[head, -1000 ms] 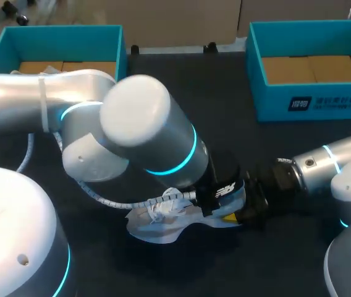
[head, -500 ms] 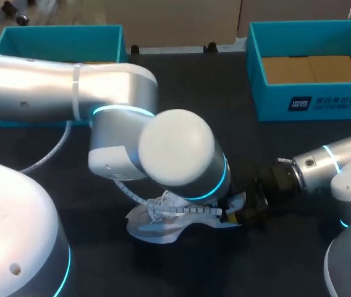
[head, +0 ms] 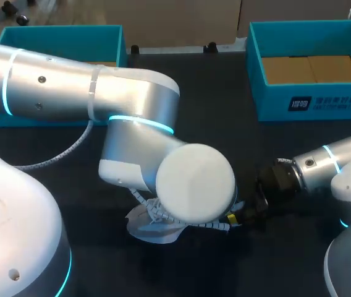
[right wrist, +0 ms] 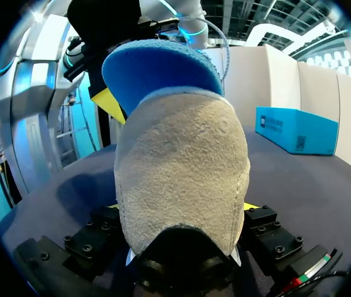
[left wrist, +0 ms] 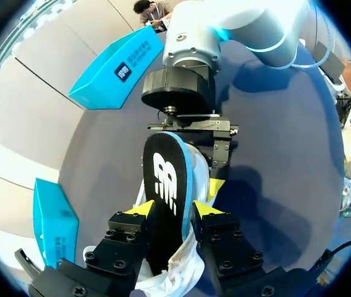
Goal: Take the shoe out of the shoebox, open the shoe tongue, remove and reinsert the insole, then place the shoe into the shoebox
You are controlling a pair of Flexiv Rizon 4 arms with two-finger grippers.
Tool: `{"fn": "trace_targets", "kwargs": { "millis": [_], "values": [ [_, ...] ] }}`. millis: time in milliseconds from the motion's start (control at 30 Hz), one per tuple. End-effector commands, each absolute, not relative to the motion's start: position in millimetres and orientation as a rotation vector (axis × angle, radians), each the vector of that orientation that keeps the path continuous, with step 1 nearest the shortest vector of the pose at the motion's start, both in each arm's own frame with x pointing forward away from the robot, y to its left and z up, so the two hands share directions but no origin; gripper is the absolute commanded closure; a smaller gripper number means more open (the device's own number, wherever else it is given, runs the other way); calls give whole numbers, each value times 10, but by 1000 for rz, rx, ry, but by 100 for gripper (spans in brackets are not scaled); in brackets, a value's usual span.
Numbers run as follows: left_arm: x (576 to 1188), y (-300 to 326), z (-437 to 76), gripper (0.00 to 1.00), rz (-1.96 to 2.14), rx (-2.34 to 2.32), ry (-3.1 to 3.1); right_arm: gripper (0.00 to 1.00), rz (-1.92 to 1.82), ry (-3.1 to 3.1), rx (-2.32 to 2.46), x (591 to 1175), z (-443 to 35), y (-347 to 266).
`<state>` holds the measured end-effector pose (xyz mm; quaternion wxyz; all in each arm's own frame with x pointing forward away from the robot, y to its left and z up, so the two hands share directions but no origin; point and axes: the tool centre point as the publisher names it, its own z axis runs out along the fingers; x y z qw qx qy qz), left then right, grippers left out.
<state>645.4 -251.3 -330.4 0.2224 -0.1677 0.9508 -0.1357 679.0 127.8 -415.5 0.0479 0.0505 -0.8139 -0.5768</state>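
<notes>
The pale shoe (head: 143, 226) lies on the dark table, mostly hidden under my left arm (head: 163, 154) in the head view. My right gripper (head: 240, 214) is shut on its beige suede heel (right wrist: 181, 173), one finger on each side. The insole (left wrist: 166, 182), black on top with a white logo and a blue underside (right wrist: 157, 68), stands up out of the shoe. My left gripper (left wrist: 172, 210) is shut on the insole's middle, a yellow tip pressing each side. In the left wrist view my right gripper (left wrist: 215, 145) is just ahead of the insole.
A teal shoebox (head: 311, 62) with a cardboard floor stands at the back right. A second teal box (head: 64, 40) stands at the back left. The boxes (left wrist: 117, 71) (left wrist: 52, 219) also show beside the arms in the left wrist view.
My left arm has swung over the shoe toward the front right and now hides most of it. Its fingers have narrowed on the insole. The right arm has kept still.
</notes>
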Motion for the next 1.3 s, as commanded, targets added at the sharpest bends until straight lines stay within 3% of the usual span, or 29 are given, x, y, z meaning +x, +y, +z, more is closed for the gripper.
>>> {"fn": "trace_targets", "kwargs": {
  "millis": [33, 233, 367, 567, 667, 733, 833, 1300],
  "values": [
    [6446, -2511, -3341, 62, -373, -466, 2614, 100, -1756, -2486, 153, 6775, -4150, 1287],
    [6514, -2546, -3356, 75, -367, -471, 2613, 100, -1756, -2486, 153, 6775, -4150, 1287],
    [6534, -2545, -3360, 92, -363, -474, 2612, 100, -1756, -2486, 153, 6775, -4150, 1287],
    [6539, -2532, -3343, 100, -369, -471, 2612, 100, -1756, -2486, 153, 6775, -4150, 1287],
    [6537, -2526, -3331, 96, -373, -469, 2613, 100, -1756, -2486, 153, 6775, -4150, 1287],
    [6526, -2515, -3327, 77, -375, -467, 2614, 100, -1756, -2486, 153, 6775, -4150, 1287],
    [6510, -2494, -3331, 70, -381, -465, 2614, 100, -1756, -2486, 153, 6775, -4150, 1287],
    [6519, -2578, -3430, 70, -407, -473, 2574, 100, -1756, -2486, 153, 6775, -4150, 1287]
  ]
}}
